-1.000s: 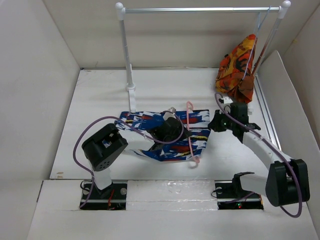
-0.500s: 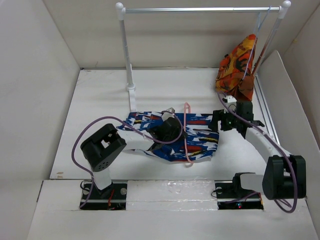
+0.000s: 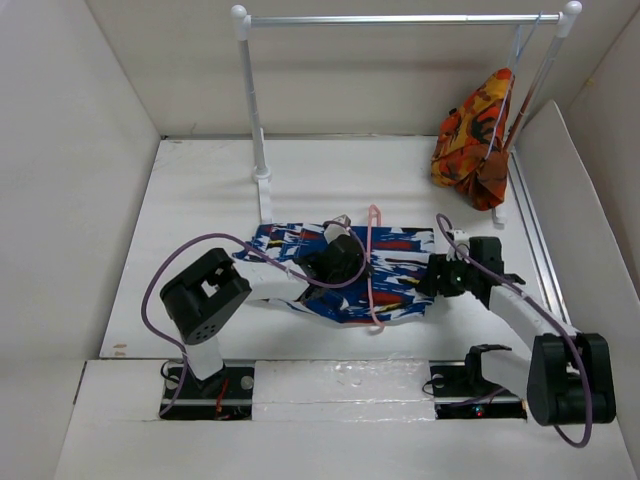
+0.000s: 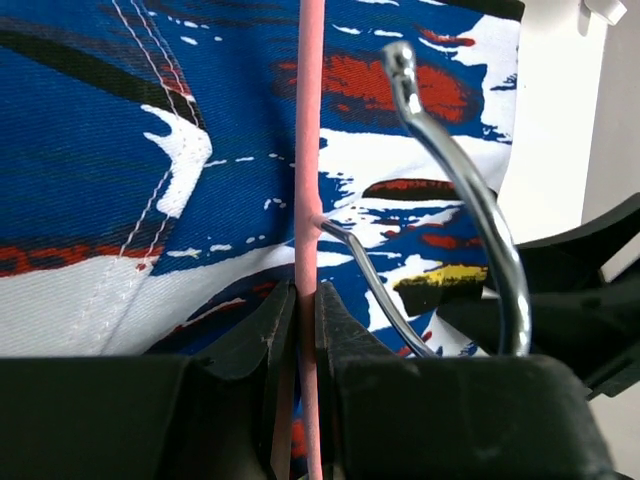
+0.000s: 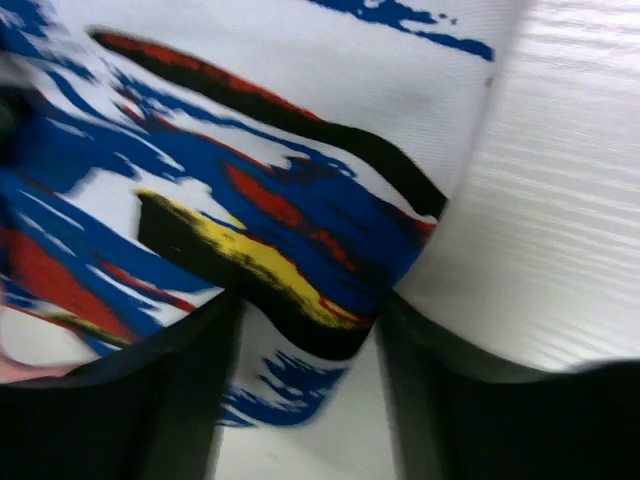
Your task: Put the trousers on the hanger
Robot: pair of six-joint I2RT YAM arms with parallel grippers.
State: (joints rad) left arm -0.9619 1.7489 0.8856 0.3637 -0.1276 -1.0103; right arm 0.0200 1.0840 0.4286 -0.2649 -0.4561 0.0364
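Note:
The blue trousers (image 3: 400, 268), splotched white, red and yellow, lie spread flat on the table. The pink hanger (image 3: 371, 270) lies across them from front to back. My left gripper (image 3: 350, 262) is shut on its thin pink bar (image 4: 308, 150), which runs straight between the jaws at the left gripper (image 4: 306, 300). The hanger's metal hook (image 4: 470, 190) curves to the right over the cloth. My right gripper (image 3: 432, 277) sits at the trousers' right edge. Its jaws stand apart in the right wrist view, at the right gripper (image 5: 310, 330), with a black-and-yellow patch of the trousers' edge between them.
A white clothes rail (image 3: 400, 18) on a post (image 3: 257, 110) stands at the back. An orange-red patterned garment (image 3: 475, 135) hangs at its right end. White walls close in the table on the left, back and right.
The trousers' right edge has been drawn out to the right and the hanger now lies straight. My right gripper opened and moved toward me along that edge. The left gripper kept its hold.

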